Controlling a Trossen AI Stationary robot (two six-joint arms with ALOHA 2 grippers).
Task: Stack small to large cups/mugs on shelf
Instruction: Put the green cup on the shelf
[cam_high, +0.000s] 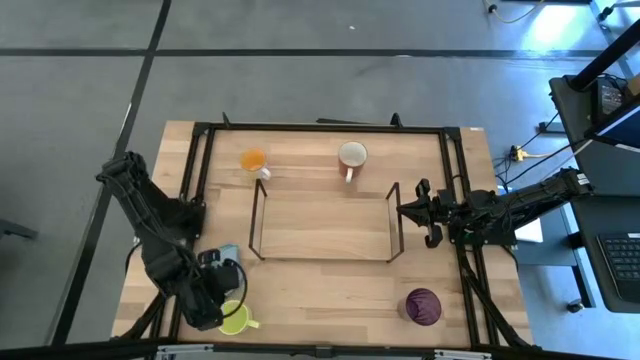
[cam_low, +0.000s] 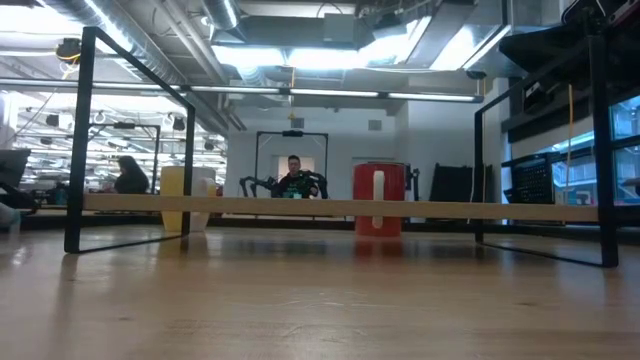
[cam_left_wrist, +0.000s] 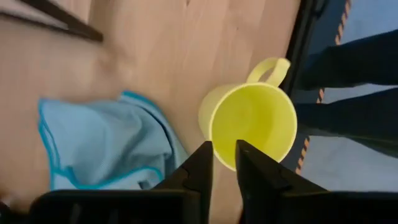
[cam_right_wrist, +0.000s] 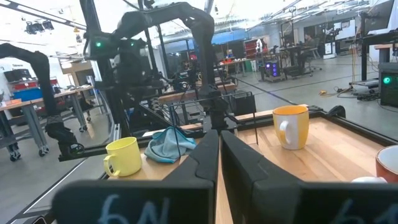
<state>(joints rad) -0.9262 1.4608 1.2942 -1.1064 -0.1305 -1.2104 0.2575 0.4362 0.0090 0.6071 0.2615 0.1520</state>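
Note:
The yellow-green mug (cam_high: 236, 319) (cam_left_wrist: 252, 124) stands upright on the table's near left corner, handle toward the right. My left gripper (cam_high: 218, 297) (cam_left_wrist: 224, 158) hangs above it, pointing steeply down. It is slightly open, with its tips over the mug's rim and clear of it. The orange mug (cam_high: 254, 160) and the red mug (cam_high: 352, 155) stand at the far side, behind the black wire shelf (cam_high: 320, 228). The dark purple cup (cam_high: 422, 305) stands near right. My right gripper (cam_high: 404, 210) (cam_right_wrist: 219, 140) waits shut, level, at the shelf's right end.
A light blue cloth (cam_high: 223, 252) (cam_left_wrist: 106, 143) lies crumpled on the table just beyond the yellow-green mug. The black table frame (cam_high: 196, 170) runs along the edges. Bare wood shows between the shelf and the near edge.

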